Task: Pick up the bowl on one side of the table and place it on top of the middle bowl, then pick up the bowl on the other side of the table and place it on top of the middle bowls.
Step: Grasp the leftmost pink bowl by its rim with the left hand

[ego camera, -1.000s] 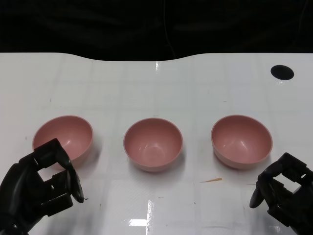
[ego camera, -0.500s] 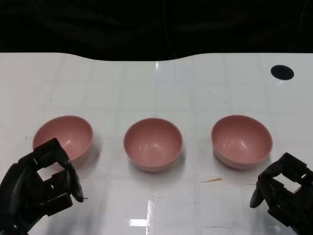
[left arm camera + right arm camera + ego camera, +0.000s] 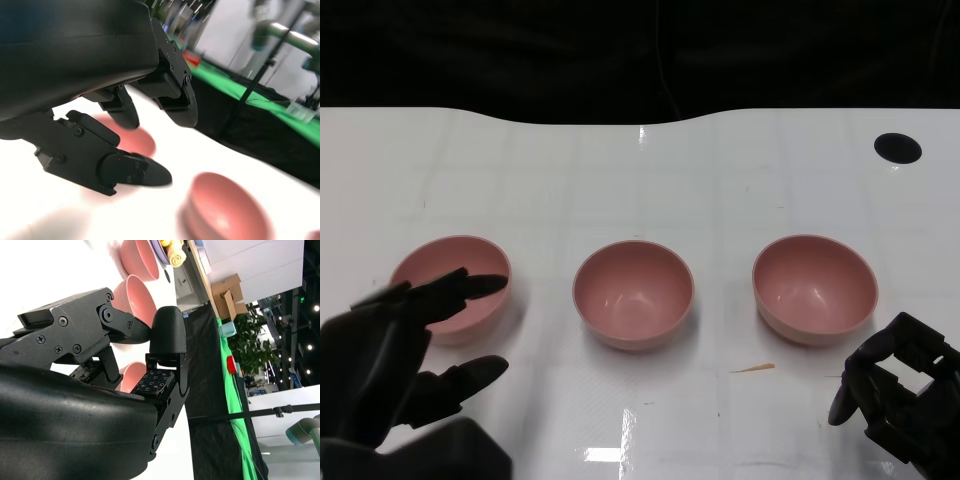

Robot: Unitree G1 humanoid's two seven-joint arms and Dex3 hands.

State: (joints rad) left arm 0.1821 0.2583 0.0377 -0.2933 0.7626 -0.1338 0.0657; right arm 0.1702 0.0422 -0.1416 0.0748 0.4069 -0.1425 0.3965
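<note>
Left hand is low at the near left of the counter, fingers spread and stretched toward the left bowl. Upper fingers overlap the bowl's near rim in head view, thumb sits lower over bare counter. Released, nothing in it. Can't tell whether the fingertips actually touch the rim. Left wrist view is blurred: fingers apart with a gap down to the thumb, a pink bowl behind them, another bowl off to the side.

Right hand is at the near right corner, fingers curled in on themselves, clenched on nothing. It sits just short of the right bowl, apart from it. Right wrist view shows the fingers folded in, with pink bowls beyond them.

Three pink bowls stand upright in a row, well apart: left bowl, middle bowl, right bowl. Nothing stacked yet.

Small orange sliver lies on the counter just in front of the right bowl. Black round spot is at the far right of the counter.
</note>
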